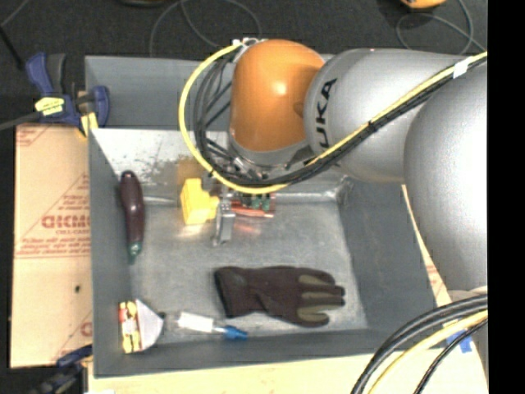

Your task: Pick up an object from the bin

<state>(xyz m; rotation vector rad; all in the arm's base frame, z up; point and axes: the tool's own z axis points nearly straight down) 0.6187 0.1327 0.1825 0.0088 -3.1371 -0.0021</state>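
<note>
Near the far wall of the bin, a yellow block lies just beside the gripper. Whether the gripper is released or clenched cannot be told. The block is judged rigid, light and smooth-faced, and its opposite flat sides offer the surest hold. A dark glove lies apart, toward the near edge.

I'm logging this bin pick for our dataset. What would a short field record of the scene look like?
container: grey bin
gripper: low over the upper middle, close beside the yellow block
yellow block: just left of the gripper
dark-handled tool: lying along the left wall
black glove: flat, lower middle
white-and-blue pen: lower left
small packet: bottom-left corner
held: cannot tell
</note>
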